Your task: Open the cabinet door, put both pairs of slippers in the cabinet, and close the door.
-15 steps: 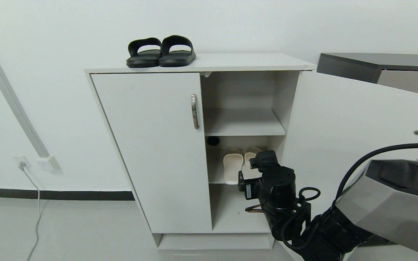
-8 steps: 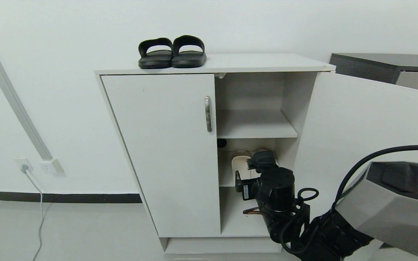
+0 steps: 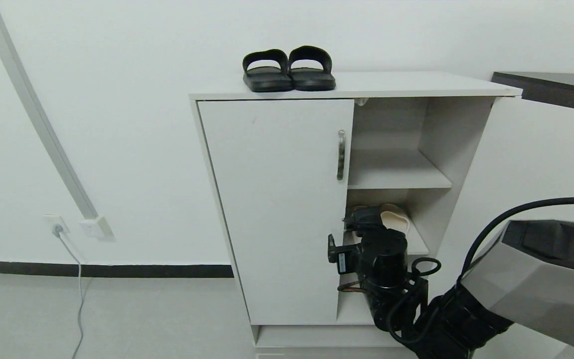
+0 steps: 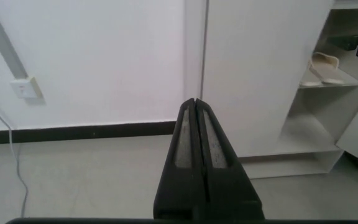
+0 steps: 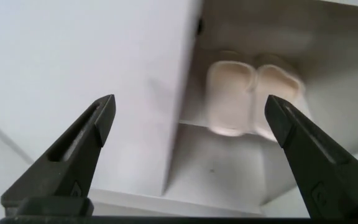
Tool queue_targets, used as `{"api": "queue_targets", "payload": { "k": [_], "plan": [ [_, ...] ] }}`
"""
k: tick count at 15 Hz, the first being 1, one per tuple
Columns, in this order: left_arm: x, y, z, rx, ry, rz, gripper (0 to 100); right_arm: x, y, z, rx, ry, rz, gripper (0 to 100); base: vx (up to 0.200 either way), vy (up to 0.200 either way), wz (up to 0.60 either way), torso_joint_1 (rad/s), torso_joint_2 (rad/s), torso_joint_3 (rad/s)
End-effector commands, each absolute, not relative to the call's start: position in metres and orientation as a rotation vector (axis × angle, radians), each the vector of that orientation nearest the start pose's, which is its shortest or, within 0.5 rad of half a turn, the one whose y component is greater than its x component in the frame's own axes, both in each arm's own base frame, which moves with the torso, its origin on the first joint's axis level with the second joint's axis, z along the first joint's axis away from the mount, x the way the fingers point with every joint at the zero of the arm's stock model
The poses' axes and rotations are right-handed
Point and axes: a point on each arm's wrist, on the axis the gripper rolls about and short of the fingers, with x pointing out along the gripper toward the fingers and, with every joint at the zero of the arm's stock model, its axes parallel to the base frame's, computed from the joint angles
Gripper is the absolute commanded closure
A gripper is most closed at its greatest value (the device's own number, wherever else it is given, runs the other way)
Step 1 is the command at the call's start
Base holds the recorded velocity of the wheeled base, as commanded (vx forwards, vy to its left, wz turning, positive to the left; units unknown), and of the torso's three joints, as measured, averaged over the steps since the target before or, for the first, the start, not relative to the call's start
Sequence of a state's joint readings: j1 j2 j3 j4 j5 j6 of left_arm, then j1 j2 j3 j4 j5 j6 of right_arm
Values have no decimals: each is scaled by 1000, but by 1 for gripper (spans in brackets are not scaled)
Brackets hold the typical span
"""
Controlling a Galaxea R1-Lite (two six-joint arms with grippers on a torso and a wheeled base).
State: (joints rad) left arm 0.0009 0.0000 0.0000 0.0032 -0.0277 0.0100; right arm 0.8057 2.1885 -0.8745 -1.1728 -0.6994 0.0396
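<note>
The cabinet is seen against the wall, with its left door shut and its right door swung wide open. The black slippers are set side by side on the cabinet's top, above the shut door. The beige slippers are placed side by side on the middle shelf inside the open half, and are partly hidden by the right arm in the head view.

The right arm is raised from the lower right, its wrist turned up and forward toward the opening. The right tool is held low, just in front of the middle shelf and beside the free edge of the shut door; in the right wrist view its fingers are spread wide apart, with nothing between them. The left tool is pointed at the floor and wall to the left of the cabinet, its fingers pressed together on nothing.

Compared with a second ago, the whole head view is shifted, so the cabinet is shown farther right; this is taken as camera movement. Against the cabinet, the right tool is now found nearer the shut door's edge than before, and less of the beige pair is covered on its right side.
</note>
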Motion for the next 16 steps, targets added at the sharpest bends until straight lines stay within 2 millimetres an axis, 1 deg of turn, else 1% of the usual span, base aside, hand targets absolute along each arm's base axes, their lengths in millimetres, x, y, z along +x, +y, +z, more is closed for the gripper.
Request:
{"api": "queue_targets", "payload": {
  "k": [1,7,11,15,16],
  "plan": [
    [-23,-1,75,9,4,-26,100,279,269,80,-58,106,104,0,0,200,0,2,7,2],
    [-23,-1,75,11,3,-26,100,279,269,80,-60,108,103,0,0,200,0,2,2,3],
    [-23,-1,75,9,3,-26,100,277,266,84,-57,92,101,0,0,0,0,0,0,0],
    [-23,-1,75,9,4,-26,100,277,259,86,-52,59,98,0,0,0,0,0,0,0],
    [-23,-1,75,9,3,-26,100,277,255,86,-97,56,95,0,0,0,0,0,0,0]
  ]
}}
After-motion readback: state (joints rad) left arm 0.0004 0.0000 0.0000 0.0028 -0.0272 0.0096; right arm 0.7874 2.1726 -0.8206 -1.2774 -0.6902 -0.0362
